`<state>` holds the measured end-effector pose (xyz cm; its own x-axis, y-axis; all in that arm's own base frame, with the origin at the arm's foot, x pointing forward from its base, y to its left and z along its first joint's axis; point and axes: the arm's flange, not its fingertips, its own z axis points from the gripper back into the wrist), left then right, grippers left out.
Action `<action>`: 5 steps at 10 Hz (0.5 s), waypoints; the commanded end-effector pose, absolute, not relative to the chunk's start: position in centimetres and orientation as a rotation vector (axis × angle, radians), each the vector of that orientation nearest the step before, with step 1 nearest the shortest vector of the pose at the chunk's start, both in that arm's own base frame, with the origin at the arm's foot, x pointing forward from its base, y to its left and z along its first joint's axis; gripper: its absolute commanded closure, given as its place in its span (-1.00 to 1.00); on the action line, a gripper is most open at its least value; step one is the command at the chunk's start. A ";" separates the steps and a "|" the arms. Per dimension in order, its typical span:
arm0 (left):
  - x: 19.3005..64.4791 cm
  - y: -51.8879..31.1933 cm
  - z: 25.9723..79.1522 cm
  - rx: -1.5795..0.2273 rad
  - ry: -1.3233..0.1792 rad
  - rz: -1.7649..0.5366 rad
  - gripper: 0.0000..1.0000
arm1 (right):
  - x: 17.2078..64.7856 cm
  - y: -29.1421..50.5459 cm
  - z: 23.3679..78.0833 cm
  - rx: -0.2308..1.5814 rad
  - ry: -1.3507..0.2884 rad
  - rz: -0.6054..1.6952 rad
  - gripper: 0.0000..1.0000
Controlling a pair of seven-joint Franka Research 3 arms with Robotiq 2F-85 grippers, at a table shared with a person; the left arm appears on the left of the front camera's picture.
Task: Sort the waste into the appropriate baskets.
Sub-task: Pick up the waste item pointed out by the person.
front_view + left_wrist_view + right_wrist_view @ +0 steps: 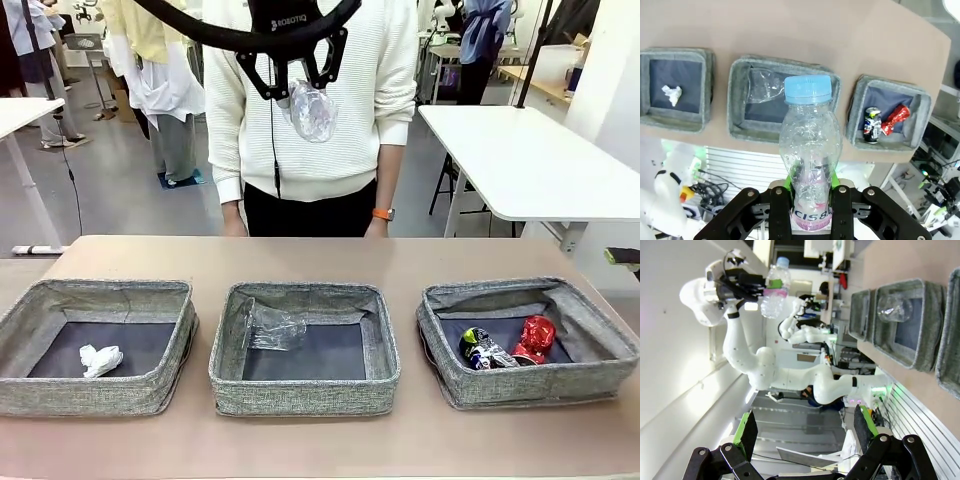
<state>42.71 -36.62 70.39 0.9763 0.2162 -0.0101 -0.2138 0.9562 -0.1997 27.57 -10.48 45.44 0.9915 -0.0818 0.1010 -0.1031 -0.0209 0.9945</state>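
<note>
High over the middle of the table, my left gripper [297, 78] is shut on a clear bottle [313, 112]. In the left wrist view the bottle [811, 145] stands up between my fingers, pink label at the pads and blue cap [808, 90] on top, with the middle basket [785, 131] below it. That basket [305, 395] holds crumpled clear plastic [272, 328]. A white paper wad [100, 360] lies in the left basket [90, 397]. The right basket [530, 385] holds a dark printed can [485, 350] and a crushed red can [537, 338]. My right gripper [806, 425] is open and holds nothing.
A person in a white sweater [310, 120] stands at the table's far edge, arms down, just behind the raised bottle. The three baskets sit in a row near my side. Bare brown tabletop [320, 260] runs between the baskets and the person.
</note>
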 end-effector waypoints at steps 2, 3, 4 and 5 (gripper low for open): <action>42.5 -36.5 71.7 -0.212 -0.051 0.225 0.54 | 27.6 -10.6 46.1 1.609 -0.130 0.001 -1.00; 42.1 -36.3 73.3 -0.219 -0.085 0.227 0.54 | 27.6 -10.6 46.1 1.609 -0.130 0.001 -1.00; 41.7 -36.0 74.6 -0.217 -0.117 0.223 0.54 | 27.6 -10.6 46.1 1.609 -0.130 0.001 -1.00; 41.4 -35.6 75.7 -0.228 -0.137 0.231 0.54 | 27.6 -10.6 46.1 1.609 -0.130 0.001 -1.00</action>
<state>41.62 -35.85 74.53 0.9721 0.2220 0.0755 -0.1981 0.9499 -0.2417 27.57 -10.48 45.43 0.9915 -0.0818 0.1009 -0.1030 -0.0210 0.9945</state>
